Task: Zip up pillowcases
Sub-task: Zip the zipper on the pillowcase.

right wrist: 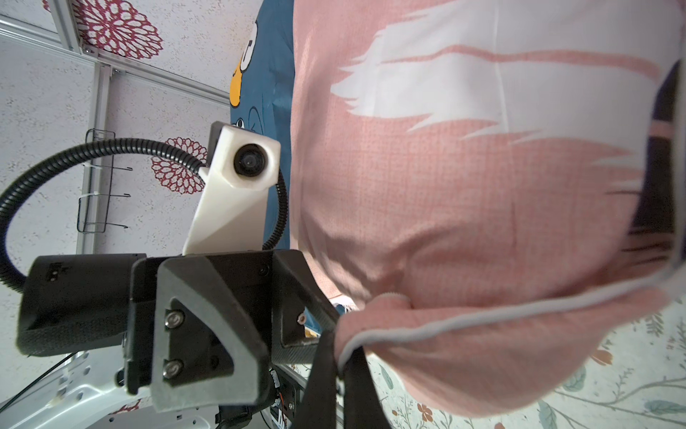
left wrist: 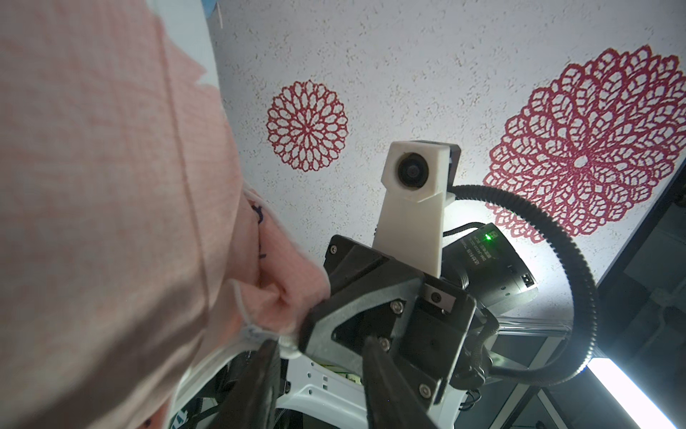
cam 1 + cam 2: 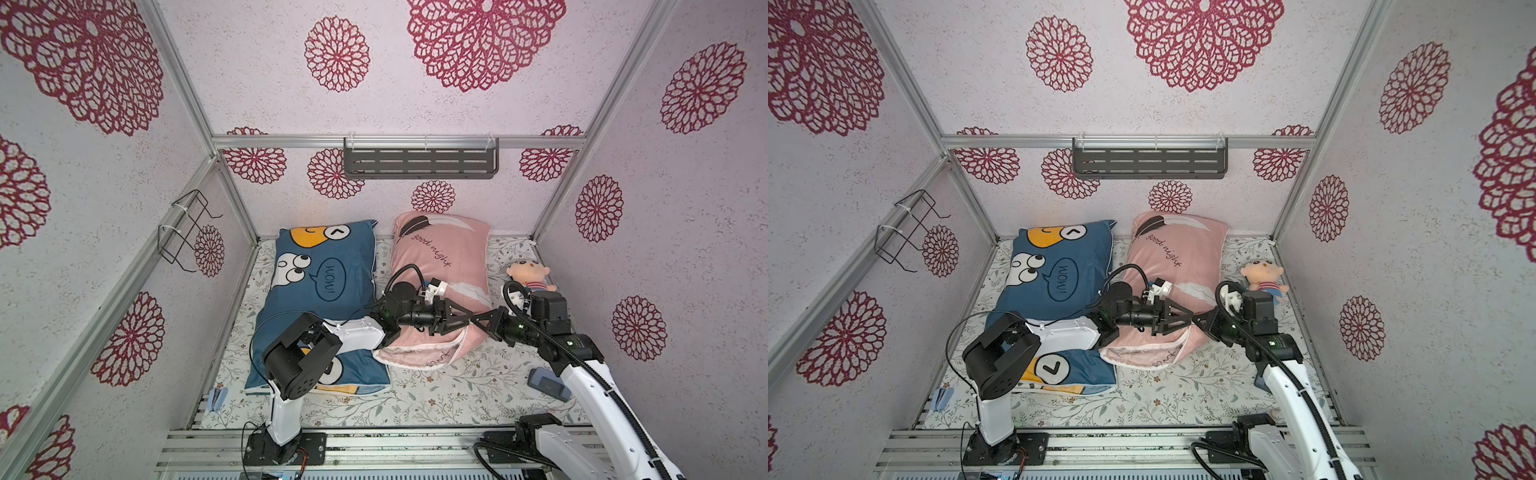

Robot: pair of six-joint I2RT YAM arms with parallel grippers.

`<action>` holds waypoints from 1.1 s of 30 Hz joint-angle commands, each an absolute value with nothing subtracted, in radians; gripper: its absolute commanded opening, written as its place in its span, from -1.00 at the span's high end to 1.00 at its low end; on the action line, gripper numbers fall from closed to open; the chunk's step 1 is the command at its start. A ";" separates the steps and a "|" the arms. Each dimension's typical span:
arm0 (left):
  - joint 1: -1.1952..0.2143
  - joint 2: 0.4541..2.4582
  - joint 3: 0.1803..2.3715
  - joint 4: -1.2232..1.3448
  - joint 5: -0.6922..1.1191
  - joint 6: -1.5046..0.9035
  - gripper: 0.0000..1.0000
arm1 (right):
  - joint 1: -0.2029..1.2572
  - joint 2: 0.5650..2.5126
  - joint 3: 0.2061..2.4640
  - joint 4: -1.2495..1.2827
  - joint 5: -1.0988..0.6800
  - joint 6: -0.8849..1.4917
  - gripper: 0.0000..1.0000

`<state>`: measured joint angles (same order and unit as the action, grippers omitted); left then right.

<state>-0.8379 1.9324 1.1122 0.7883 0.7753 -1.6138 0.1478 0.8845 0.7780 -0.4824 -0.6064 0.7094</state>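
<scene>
1. Nearest me, the floral sheet (image 3: 436,399) covered the floor. The blue pillow (image 3: 324,270) lay on its left side, with the near end under the left arm (image 3: 357,332).
2. The pink pillow (image 3: 440,257) lay just beside it on the right, its near end gaping.
3. At that pillow's near right corner, the right gripper (image 1: 339,366) was clamped on the pink fabric by the white piping (image 1: 464,319).
4. The left gripper (image 3: 464,318) met it almost tip to tip, jaws apart. I could not tell whether they touched cloth.
5. Farther back, a plush doll (image 3: 528,276) sat to the right of the pink pillow.
6. Farthest, a dark shelf (image 3: 419,162) hung on the rear wall (image 3: 291,199).
</scene>
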 commanded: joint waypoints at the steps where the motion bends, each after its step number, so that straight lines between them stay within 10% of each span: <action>1: -0.847 1.954 1.122 0.816 0.776 -1.620 0.19 | 0.157 0.863 0.801 -0.447 -0.630 0.708 1.00; 33: -0.857 2.006 1.086 0.881 0.757 -1.656 0.36 | 0.114 0.789 0.755 -0.494 -0.574 0.696 1.00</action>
